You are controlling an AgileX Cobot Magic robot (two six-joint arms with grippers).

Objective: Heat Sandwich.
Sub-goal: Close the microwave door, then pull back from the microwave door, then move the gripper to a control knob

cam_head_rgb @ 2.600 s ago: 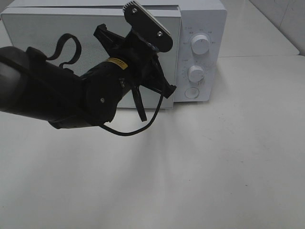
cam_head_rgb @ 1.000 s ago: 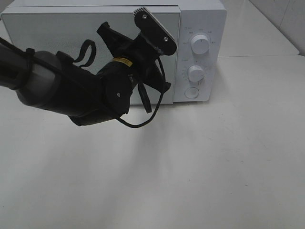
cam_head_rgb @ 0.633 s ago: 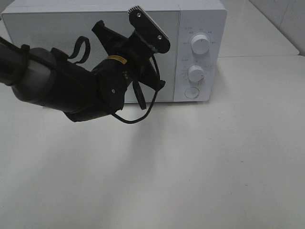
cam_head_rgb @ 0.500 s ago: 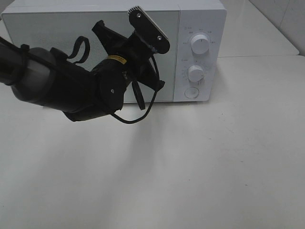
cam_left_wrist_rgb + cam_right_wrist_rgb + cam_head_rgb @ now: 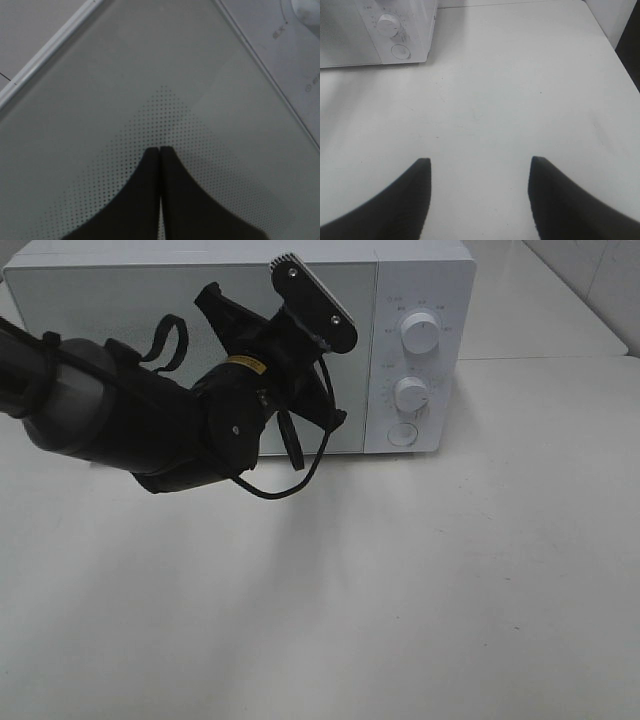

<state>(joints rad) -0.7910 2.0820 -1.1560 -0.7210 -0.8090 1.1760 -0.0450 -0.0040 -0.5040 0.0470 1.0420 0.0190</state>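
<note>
Microwave door (image 5: 150,60), left fingers (image 5: 140,200) together, empty

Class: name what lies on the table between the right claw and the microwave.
Nothing: bare table separates right claw from microwave, per right wrist view.

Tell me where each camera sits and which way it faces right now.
Exterior high: mounted above, looking down at the microwave front and table; left arm shows.
Left wrist: on the left arm, facing the door close up; shut left gripper shows.
Right wrist: above the table, facing the microwave; open right gripper shows.
Shared: exterior and right wrist show the lower knob.
</note>
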